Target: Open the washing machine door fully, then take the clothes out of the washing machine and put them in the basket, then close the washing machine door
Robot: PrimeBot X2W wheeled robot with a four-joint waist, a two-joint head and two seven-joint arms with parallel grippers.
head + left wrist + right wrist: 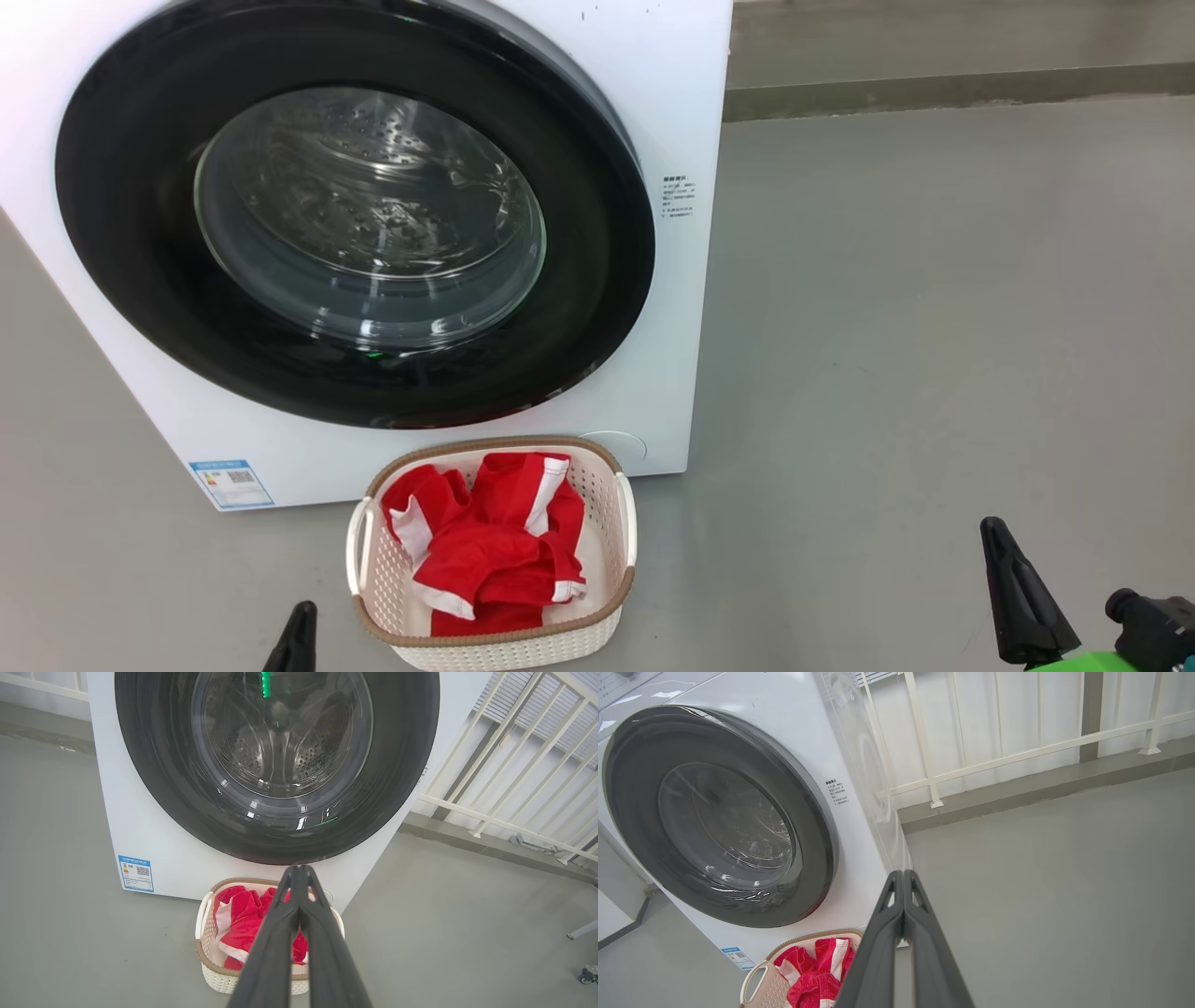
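The white washing machine (653, 93) fills the upper left of the head view, its round black-rimmed door (355, 224) shut flat against the front. Through the glass I see the bare steel drum (280, 746). Red clothes (490, 546) with white stripes lie in the cream basket (611, 504) on the floor just below the door. My left gripper (297, 868) is shut with nothing between its fingers, pointing over the basket toward the door's lower rim. My right gripper (903, 873) is shut and empty too, standing right of the basket over the bare floor, its tip (991, 525) at the lower right.
Grey floor (934, 327) spreads wide to the right of the machine. A low kerb and a white railing (1017, 751) run behind it. A blue label (231, 483) sits low on the washer's front. A small caster (587, 973) shows at the far right of the left wrist view.
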